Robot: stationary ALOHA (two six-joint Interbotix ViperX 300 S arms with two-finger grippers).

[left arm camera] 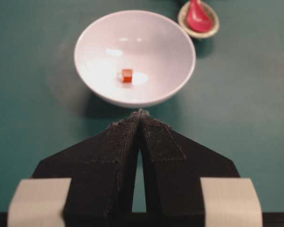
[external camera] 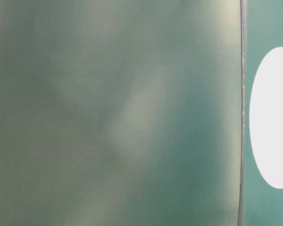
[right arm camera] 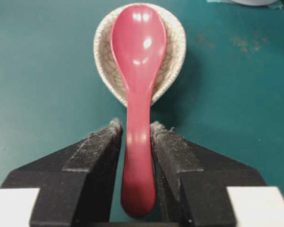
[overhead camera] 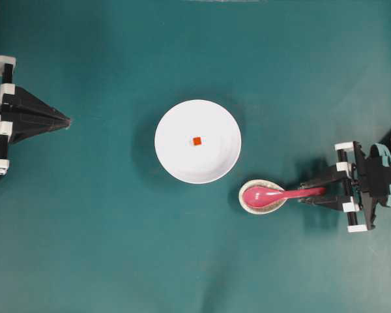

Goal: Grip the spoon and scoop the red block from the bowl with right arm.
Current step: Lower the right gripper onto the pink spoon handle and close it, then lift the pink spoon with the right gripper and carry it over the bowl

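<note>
Overhead view: the spoon (overhead camera: 274, 193) rests scoop-down in a small crackle dish (overhead camera: 250, 203), handle propped toward the right gripper (overhead camera: 315, 195), whose jaws flank it narrowly, contact unclear. The red block (overhead camera: 197, 141) sits mid-bowl (overhead camera: 176, 127). Left gripper (overhead camera: 66, 120), jaws together, waits well apart; open table (overhead camera: 117, 261) surrounds all.

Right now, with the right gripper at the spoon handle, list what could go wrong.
1. The right gripper straddles the spoon handle, but its scoop rests in the small crackle dish; lifting may drag or tip that dish.
2. The handle is glossy and tapering, so it could slip or twist in the jaws.
3. The red block is tiny in the middle of the bowl; the spoon may just push it around, or nudge the bowl.
</note>
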